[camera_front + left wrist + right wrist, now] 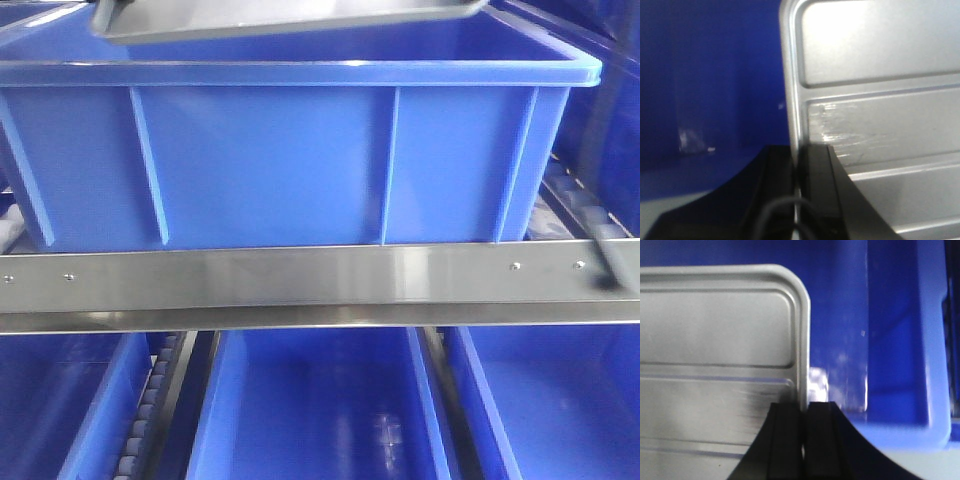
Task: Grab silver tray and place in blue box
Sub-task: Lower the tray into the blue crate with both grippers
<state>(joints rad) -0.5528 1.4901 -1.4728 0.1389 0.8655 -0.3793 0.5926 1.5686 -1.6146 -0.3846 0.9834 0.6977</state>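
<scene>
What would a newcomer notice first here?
The big blue box fills the upper half of the front view, behind a steel rail. The silver tray hangs just above its rim at the top edge. In the wrist views the left gripper and right gripper each pinch an opposite side rim of the tray, blue interior below.

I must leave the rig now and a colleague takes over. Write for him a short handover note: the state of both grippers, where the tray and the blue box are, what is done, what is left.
Left gripper: shut on one side rim of the silver tray.
Right gripper: shut on the opposite side rim.
The silver tray hangs between both arms, slightly tilted, just above the opening of the blue box.
Done: tray grasped and over the box.
Left: lower it into the box, open both grippers, withdraw.
</scene>
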